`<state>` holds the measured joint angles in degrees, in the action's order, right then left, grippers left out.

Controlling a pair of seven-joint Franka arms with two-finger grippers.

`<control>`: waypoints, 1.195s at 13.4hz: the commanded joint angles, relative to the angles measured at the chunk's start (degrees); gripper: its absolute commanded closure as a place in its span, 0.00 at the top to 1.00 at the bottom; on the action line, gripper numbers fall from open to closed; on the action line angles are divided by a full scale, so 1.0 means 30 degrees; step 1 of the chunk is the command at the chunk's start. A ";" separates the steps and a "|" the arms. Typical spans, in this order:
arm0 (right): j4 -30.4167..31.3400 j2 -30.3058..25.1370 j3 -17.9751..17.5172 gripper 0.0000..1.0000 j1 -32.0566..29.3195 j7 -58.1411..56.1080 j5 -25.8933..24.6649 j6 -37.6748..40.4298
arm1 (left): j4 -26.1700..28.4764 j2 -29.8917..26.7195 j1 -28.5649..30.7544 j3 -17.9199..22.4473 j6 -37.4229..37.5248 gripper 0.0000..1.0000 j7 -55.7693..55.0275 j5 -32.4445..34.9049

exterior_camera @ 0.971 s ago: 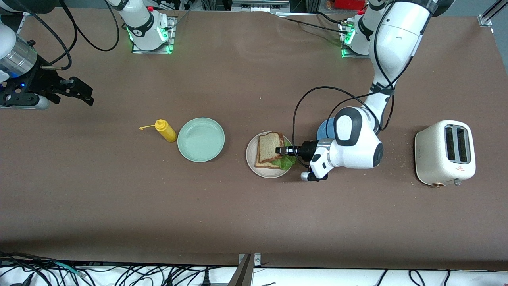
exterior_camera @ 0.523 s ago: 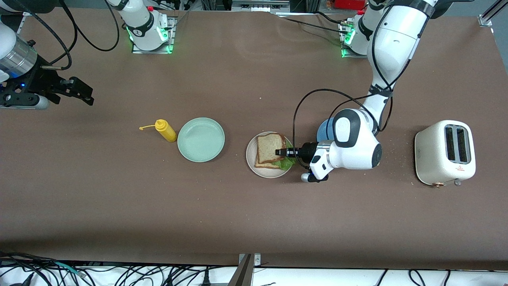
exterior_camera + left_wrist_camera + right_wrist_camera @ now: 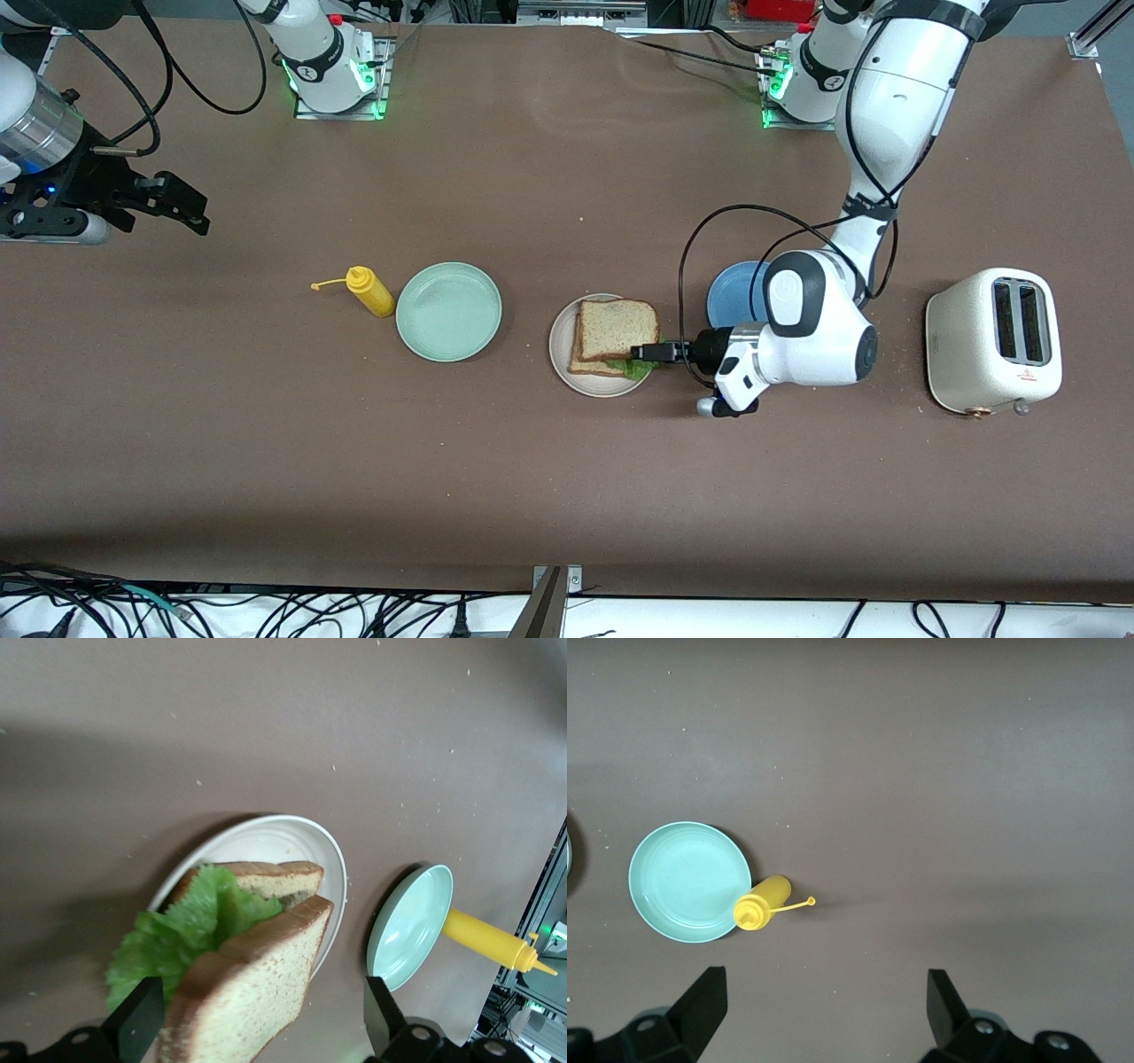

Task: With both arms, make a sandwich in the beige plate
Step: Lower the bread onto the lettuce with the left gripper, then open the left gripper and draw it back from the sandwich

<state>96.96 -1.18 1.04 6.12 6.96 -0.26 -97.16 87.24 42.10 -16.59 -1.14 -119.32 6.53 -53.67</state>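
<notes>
- Brown tabletop (image 3: pixel 532 478).
- My left pincer (image 3: pixel 654 352) spread wide, released, at the sandwich (image 3: pixel 613 335) edge on the beige plate (image 3: pixel 561 346) — top slice sits w/ lettuce under.
- Right pincer (image 3: pixel 182 206) released, waits over bare tabletop.

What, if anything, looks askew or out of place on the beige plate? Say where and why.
The top bread slice of the sandwich sits askew: shifted toward the left arm's end, overhanging the beige plate rim instead of squaring with the bottom slice. Lettuce pokes out beside the open left gripper. The right gripper waits.
</notes>
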 commanded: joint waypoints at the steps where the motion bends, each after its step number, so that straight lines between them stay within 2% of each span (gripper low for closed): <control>1: 0.0259 -0.0368 -0.0054 1.00 -0.0017 0.0141 0.0264 -0.0046 | -0.0194 -0.0263 0.0257 0.0641 0.0106 1.00 0.0021 0.1246; 7: 0.0201 -0.0309 -0.0054 1.00 -0.0017 0.0141 0.0264 -0.0075 | -0.0136 -0.1580 0.1103 0.1377 0.0837 1.00 -0.2792 0.6223; 10: 0.0172 -0.0309 -0.0054 1.00 -0.0017 0.0141 0.0264 -0.0075 | -0.0106 -0.2546 0.2333 0.1377 0.2736 1.00 -0.2792 0.9180; 13: 0.0143 -0.0309 -0.0054 1.00 -0.0046 0.0141 0.0264 -0.0075 | -0.0047 -0.3717 0.2891 0.1377 0.4671 1.00 -0.2792 1.3746; 16: 0.0142 -0.0280 -0.0084 1.00 -0.0017 0.0141 0.0264 -0.0075 | 0.0040 -0.5035 0.3360 0.1377 0.5932 1.00 -0.2589 1.6040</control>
<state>96.94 -1.18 1.02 6.14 6.96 -0.26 -97.17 86.31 30.52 -7.27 3.31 -104.10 -0.91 -9.78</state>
